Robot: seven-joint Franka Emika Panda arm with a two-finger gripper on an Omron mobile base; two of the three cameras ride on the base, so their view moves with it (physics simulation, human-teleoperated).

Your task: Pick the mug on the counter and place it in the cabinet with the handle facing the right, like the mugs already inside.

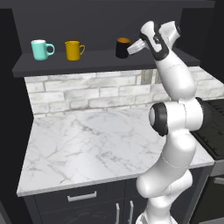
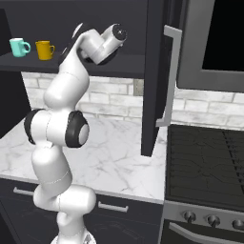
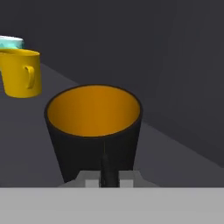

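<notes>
Gripper [image 1: 129, 49] reaches up to the cabinet shelf [image 1: 57, 65], where the mug [image 1: 123, 47] stands upright at the right end, and in the hand view the mug's dark handle sits between the two grey fingers, so it seems clamped on the handle, though I cannot tell for sure. From left to right along the shelf stand the teal mug [image 1: 40, 49], the yellow-orange mug [image 1: 73, 50], then the black one, mouth up, long axis vertical; its handle shows between the fingers, facing right. I judge it light, stiff, glazed, rather slippery and breakable, best pinched across the rim wall.
</notes>
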